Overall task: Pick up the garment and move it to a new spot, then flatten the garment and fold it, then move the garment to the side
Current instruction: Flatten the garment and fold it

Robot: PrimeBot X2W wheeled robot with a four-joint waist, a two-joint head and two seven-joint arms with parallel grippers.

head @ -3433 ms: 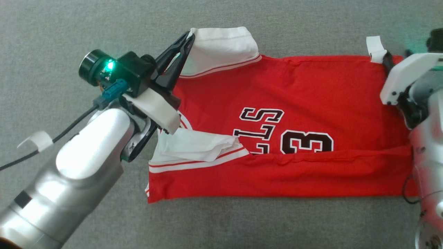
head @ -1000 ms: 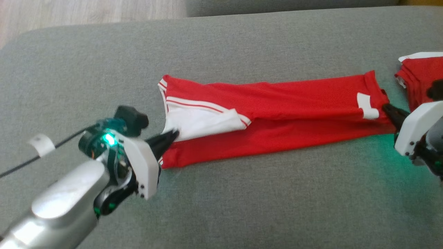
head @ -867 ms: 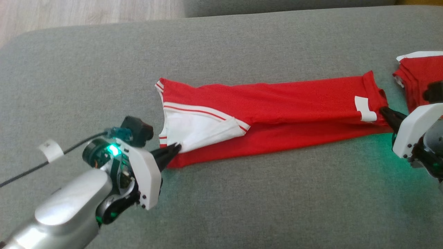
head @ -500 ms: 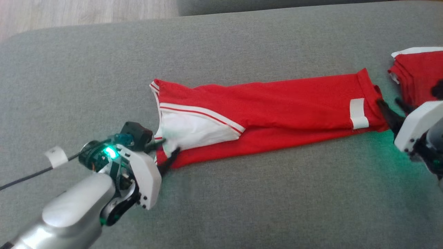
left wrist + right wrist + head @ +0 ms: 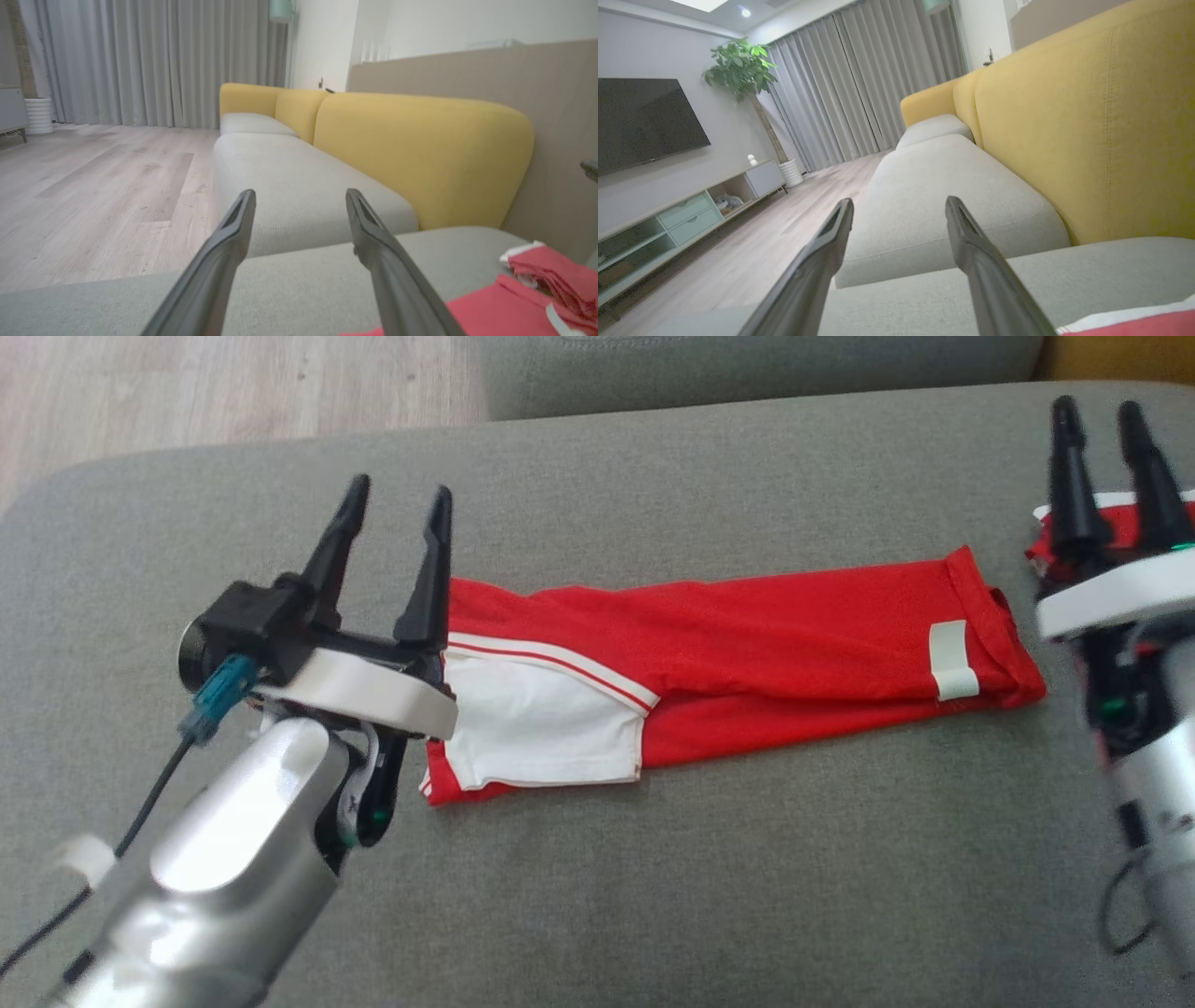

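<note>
Head view: the left hand hovers at the white-trimmed end of the folded red garment, fingers spread, empty, pointing away from the robot. The right hand stands likewise open at the other end. The garment lies on the grey sofa.

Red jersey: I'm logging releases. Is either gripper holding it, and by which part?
Nothing is held: the left gripper and right gripper show open jaws, clear of the folded red-and-white fabric jersey.

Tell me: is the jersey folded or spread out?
Folded: the jersey lies on the sofa as a narrow band, long edges turned in, white sleeve on top.
</note>
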